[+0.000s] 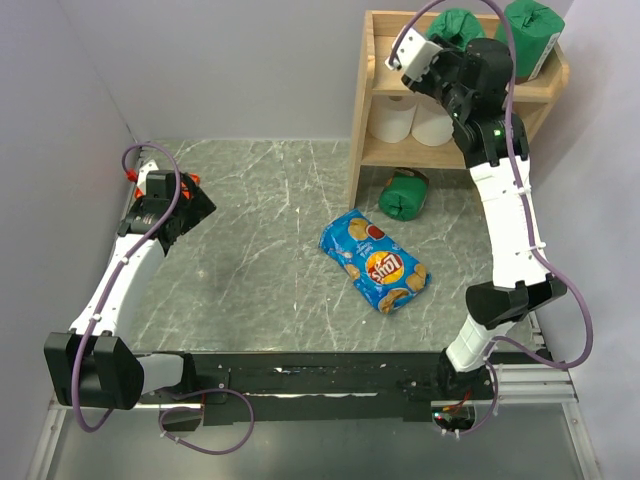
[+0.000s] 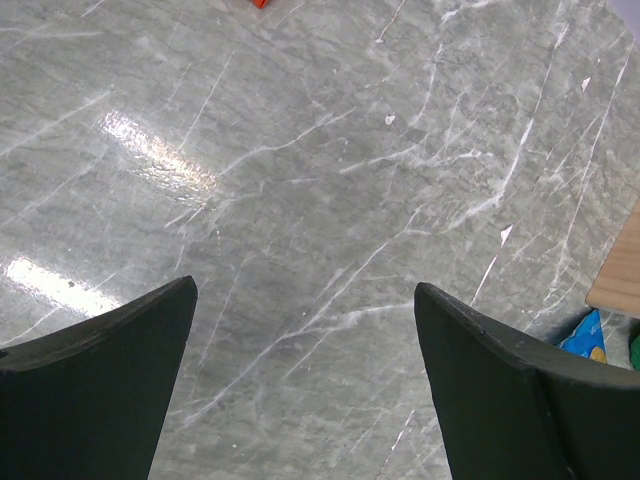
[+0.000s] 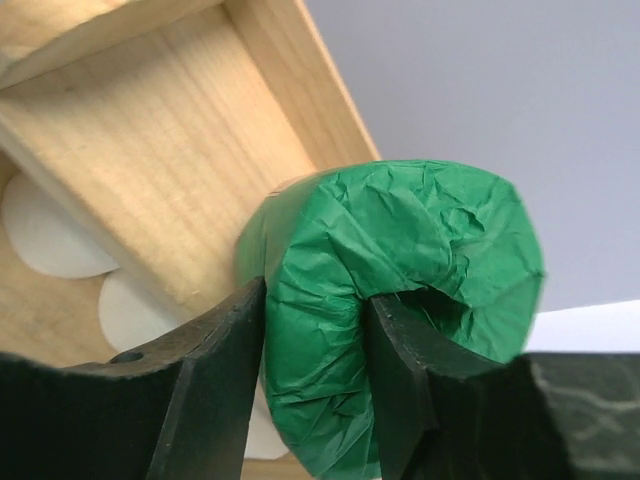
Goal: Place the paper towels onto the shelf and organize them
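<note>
My right jaws, half open, pinch one green roll [image 3: 430,230] on the shelf's [image 1: 362,100] top tier, beside a second green roll [image 1: 530,35]. Lower tier: three white rolls [image 1: 396,118]. Counter [image 1: 260,200], at the shelf's foot: third green roll [image 1: 405,193], one chip bag [image 1: 375,262]. My left jaws gape wide and empty near the counter's left edge.

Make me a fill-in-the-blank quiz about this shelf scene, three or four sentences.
The shelf shows ___ white rolls on its lower tier.
The wrapped roll that the right pincer straddles is ___.
Another wrapped roll lies on the ___, near the chip bag.
The left pincer stands ___.
Missing: three, green, table, open.
</note>
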